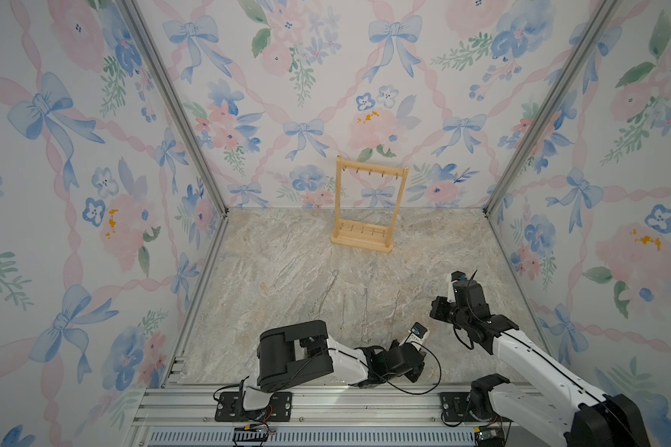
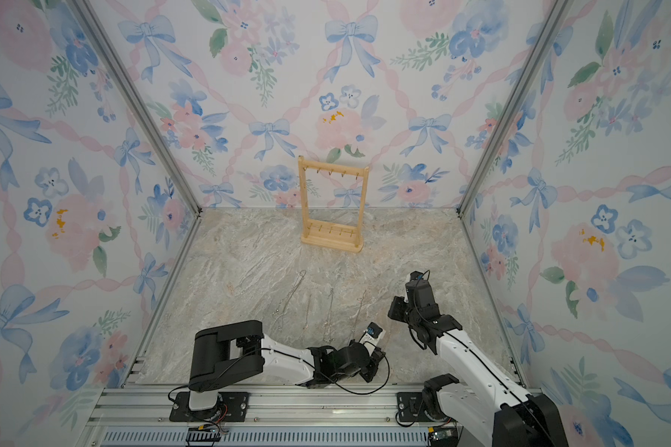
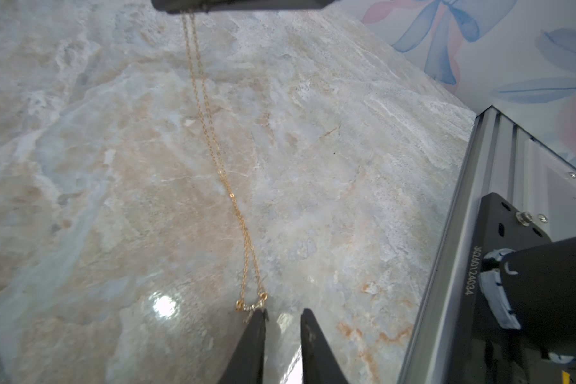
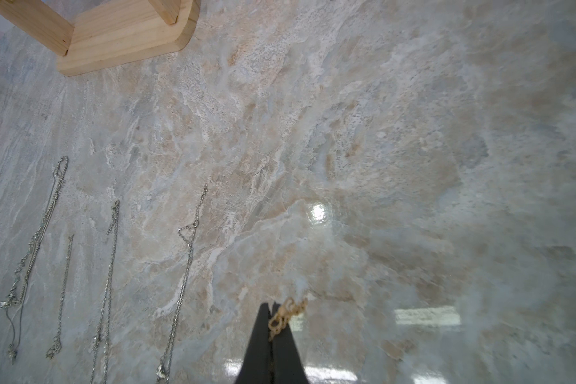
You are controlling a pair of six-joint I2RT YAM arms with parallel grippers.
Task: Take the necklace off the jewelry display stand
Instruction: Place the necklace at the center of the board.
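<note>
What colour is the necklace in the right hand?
The necklace is gold, clearest in the left wrist view.

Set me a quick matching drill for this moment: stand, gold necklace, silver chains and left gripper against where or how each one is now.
Things:
1 jewelry display stand
2 gold necklace
3 silver chains
4 left gripper

States:
A lying in a row on the table
B jaws apart, tips close to the table
C hooks bare, nothing hanging
D one end pinched by the right gripper, jaws shut

Pairs: 1-C, 2-D, 3-A, 4-B
</note>
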